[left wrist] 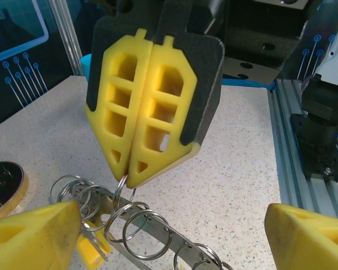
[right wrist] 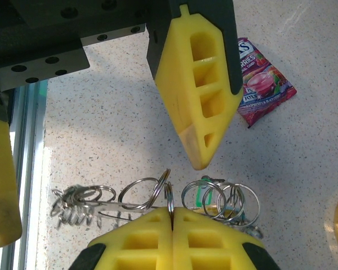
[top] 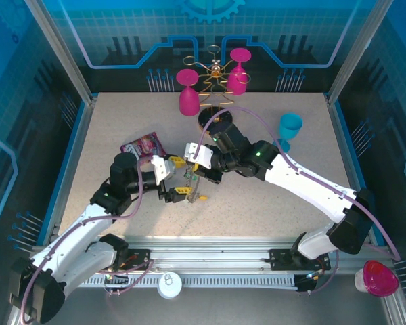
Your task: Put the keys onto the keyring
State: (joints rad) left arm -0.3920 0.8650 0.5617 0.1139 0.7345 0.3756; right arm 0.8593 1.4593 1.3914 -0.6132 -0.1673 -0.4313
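Threading step in hand — right fingers [right wrist: 141, 242] clamped on an upright keyring [right wrist: 169, 197] mid-counter [left wrist: 231, 169], left fingers [left wrist: 34, 236] apart astride the ring cluster [left wrist: 152, 236]; next probably means gripping the yellow-headed key [left wrist: 90, 256].

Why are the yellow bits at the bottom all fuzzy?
Left wrist view: the left gripper fingers sit too near the lens; the rings look sharp and glint. Right wrist view: a soft shadow crosses the table. Top view: the walls glow blue.
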